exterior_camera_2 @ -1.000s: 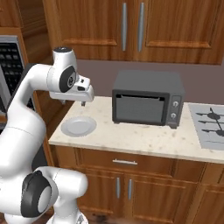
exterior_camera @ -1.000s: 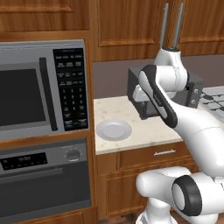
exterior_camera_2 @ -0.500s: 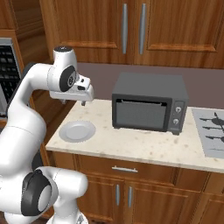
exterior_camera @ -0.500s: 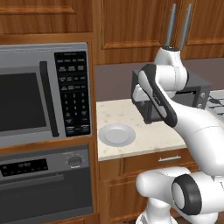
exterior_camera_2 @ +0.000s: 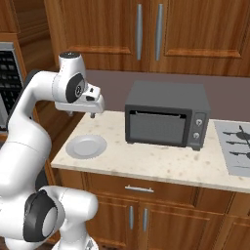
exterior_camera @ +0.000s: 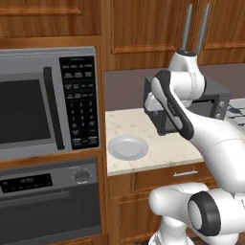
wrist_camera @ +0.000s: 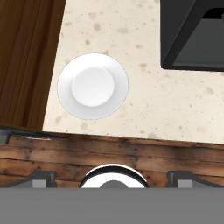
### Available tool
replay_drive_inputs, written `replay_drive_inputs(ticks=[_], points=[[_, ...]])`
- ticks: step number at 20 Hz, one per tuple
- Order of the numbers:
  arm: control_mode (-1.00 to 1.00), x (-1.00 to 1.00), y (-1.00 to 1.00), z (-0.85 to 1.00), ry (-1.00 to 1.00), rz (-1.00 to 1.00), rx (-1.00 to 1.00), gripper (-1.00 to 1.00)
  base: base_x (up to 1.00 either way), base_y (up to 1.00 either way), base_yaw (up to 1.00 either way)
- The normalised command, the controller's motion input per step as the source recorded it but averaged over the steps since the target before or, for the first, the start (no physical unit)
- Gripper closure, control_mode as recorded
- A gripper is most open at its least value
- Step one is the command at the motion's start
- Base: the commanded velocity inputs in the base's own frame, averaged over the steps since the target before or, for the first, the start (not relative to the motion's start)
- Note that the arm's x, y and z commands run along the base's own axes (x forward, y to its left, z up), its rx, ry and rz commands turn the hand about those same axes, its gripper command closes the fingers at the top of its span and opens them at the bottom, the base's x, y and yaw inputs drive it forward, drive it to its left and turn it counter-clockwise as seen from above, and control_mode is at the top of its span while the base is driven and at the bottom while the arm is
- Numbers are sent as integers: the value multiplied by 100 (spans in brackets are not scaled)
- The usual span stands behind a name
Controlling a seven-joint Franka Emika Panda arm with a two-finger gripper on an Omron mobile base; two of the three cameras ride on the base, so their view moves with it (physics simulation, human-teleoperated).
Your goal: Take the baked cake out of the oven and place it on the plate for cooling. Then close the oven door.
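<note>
Since a second ago the base has drifted forward, shifting the whole scene. The gripper (exterior_camera_2: 93,115) hangs spread and empty above the bare plate (exterior_camera: 128,147). The oven (exterior_camera: 50,203) looks shut, the cake presumably inside; driving on risks overshooting its door.

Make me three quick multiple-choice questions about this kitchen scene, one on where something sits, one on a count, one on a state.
1. Where is the plate?
A. on the counter, left of the toaster oven
B. inside the oven
C. on the stove

2. How many things lie on the plate?
A. two
B. none
C. one

3. The oven door below the microwave is:
A. wide open
B. removed
C. closed

Answers: 1 A, it rests on the speckled counter apart from the dark box; 2 B, the hand view shows it bare; 3 C, the panel stands flush in its frame.
</note>
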Motion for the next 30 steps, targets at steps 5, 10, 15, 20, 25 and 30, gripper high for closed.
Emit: replay_drive_inputs(ticks=[5, 10, 15, 20, 25, 30], points=[[-100, 0, 0, 0, 0, 0, 0, -100, 0, 0, 0], [-100, 0, 0, 0, 0, 0, 0, -100, 0, 0, 0], [-100, 0, 0, 0, 0, 0, 0, -100, 0, 0, 0], [-100, 0, 0, 0, 0, 0, 0, -100, 0, 0, 0], [-100, -4, 0, 0, 0, 1, 0, -100, 0, 0, 0], [-100, -32, 1, -1, -6, 13, -1, -100, 0, 0, 0]])
